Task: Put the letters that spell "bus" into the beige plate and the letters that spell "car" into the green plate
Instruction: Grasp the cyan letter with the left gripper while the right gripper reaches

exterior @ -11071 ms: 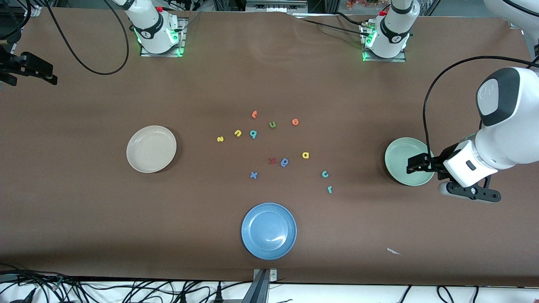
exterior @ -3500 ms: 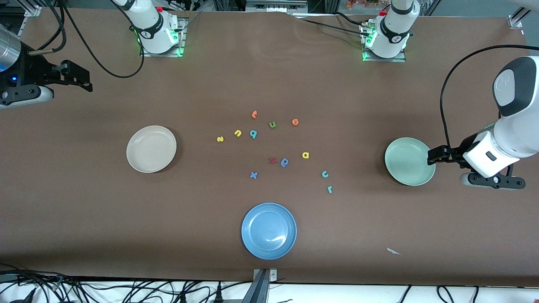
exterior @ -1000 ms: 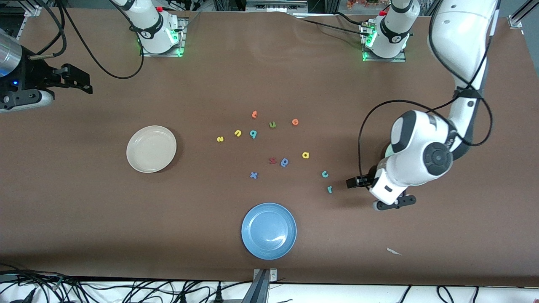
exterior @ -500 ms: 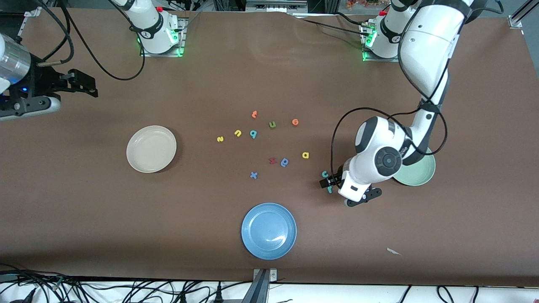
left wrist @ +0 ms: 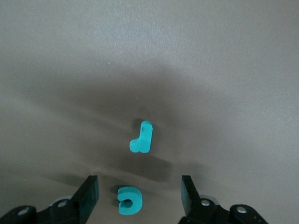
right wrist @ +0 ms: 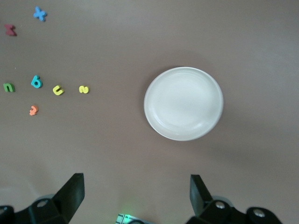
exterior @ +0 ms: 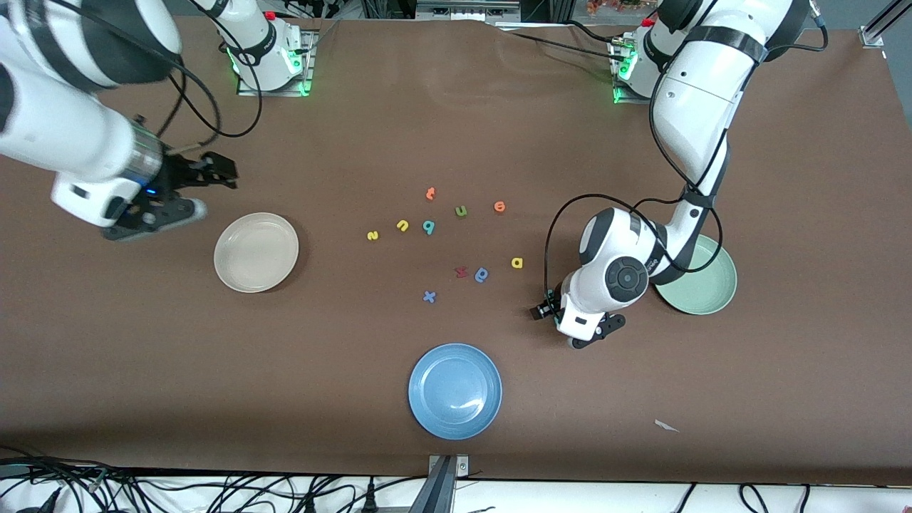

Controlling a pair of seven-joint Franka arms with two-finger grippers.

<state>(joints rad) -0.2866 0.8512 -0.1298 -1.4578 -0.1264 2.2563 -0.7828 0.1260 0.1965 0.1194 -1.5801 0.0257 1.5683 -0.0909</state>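
Since the teal c (left wrist: 129,200) lies flat on the worktop (left wrist: 233,70) near the green plate (exterior: 709,285), right between the left gripper's (left wrist: 139,186) wide-apart fingers (left wrist: 88,191), with the teal r (left wrist: 142,137) just off their tips, I'd say closing straight in should catch it. Right gripper (right wrist: 135,184), fingers wide too, hovers by the beige plate (right wrist: 183,103).

This is a robotics lab bench — two white arms (exterior: 695,92) are bolted by metal base plates (exterior: 274,85) with green status lights to the far edge of a table (exterior: 456,128) covered in plain brown sheeting. Black cables (exterior: 214,491) tangle along the near edge, aluminium framing (exterior: 467,11) runs along the far edge, and foam letters (exterior: 428,226) and plastic plates (exterior: 455,391) lie on the table — test props.
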